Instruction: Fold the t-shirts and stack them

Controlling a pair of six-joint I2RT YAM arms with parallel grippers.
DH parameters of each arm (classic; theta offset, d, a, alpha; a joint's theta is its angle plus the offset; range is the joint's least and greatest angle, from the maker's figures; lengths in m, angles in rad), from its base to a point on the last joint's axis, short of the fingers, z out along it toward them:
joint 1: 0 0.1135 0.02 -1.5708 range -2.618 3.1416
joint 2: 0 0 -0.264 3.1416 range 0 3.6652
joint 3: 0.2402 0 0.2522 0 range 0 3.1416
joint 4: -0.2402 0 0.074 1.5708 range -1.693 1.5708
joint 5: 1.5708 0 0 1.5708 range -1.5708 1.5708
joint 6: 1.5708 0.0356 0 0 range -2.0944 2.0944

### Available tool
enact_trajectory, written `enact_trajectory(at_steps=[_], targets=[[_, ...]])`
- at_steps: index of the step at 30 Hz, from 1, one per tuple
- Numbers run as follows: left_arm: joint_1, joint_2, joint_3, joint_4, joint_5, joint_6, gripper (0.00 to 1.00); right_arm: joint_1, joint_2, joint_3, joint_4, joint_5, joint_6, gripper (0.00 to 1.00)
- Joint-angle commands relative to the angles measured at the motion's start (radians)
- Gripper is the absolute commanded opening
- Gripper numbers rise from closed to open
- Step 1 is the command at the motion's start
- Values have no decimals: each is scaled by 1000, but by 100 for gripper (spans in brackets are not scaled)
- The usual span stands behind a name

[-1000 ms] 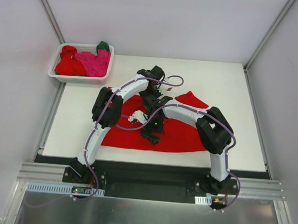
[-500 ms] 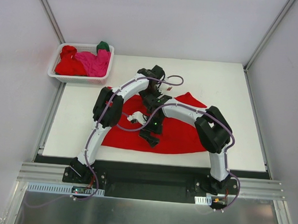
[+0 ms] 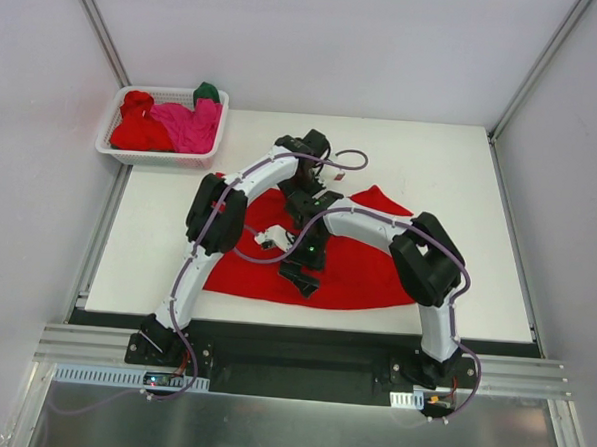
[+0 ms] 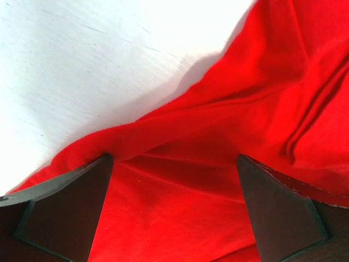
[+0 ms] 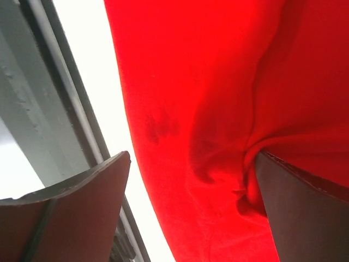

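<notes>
No legible text, label, brand, number or sign in any view: none on the red shirt (image 3: 361, 272), none on the basket (image 3: 162, 160), none on the table (image 3: 431, 170).

White tubular links and bulky black joint housings made up the left arm (image 3: 258, 173) and right arm (image 3: 364, 223). A lilac cable (image 3: 180, 277) was routed along each arm, with a loose loop near the wrists. The bases (image 3: 156, 344) were black. A green LED (image 3: 307, 248) glowed on the right wrist. On the left gripper (image 4: 174, 164) and right gripper (image 5: 191, 158), the fingers (image 4: 62, 215) were dark, flat, matte wedges with bevelled edges.
</notes>
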Motion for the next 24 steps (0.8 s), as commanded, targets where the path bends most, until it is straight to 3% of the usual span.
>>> enact_trajectory(at_steps=[1,8,16,24], targets=[[-8,-97,-19,-25,38,23,99,24,-63,16,19,77,9,100],[-19,-221,-8,-48,33,95,99,8,-156,47,83,296,120,100],[-45,-333,54,-64,63,144,99,-6,-225,77,39,388,86,96],[-59,-247,181,-64,218,146,99,-136,-261,24,-26,563,28,96]])
